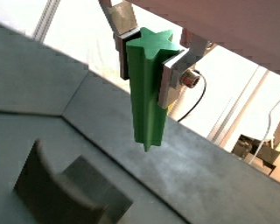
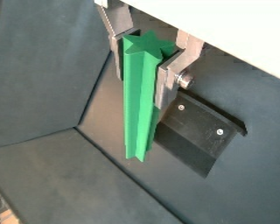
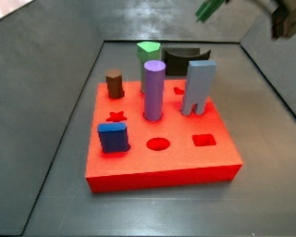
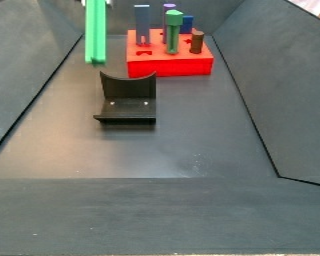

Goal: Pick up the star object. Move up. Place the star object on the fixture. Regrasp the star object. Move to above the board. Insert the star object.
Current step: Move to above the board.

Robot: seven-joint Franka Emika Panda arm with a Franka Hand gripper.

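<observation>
My gripper (image 1: pixel 149 66) is shut on the star object (image 1: pixel 146 96), a long slim green prism clamped near its star-shaped top and hanging at a slant; both wrist views show this, with the gripper (image 2: pixel 143 66) on the star object (image 2: pixel 139 105). In a side view the star object (image 4: pixel 96 30) hangs with its lower end just above the fixture (image 4: pixel 127 88), and the gripper is above the frame. The dark fixture (image 1: pixel 66 179) lies below the prism, its base plate (image 2: pixel 201 131) beside it. The red board (image 3: pixel 163 153) lies apart from the gripper. Most of the star object's length (image 3: pixel 209 9) shows there.
On the board stand a purple peg (image 3: pixel 154 88), a grey-blue arch piece (image 3: pixel 200 88), a brown cylinder (image 3: pixel 116 85), a blue block (image 3: pixel 112 137) and a tall green block (image 3: pixel 148 48). Sloping dark walls (image 4: pixel 43 90) enclose the floor.
</observation>
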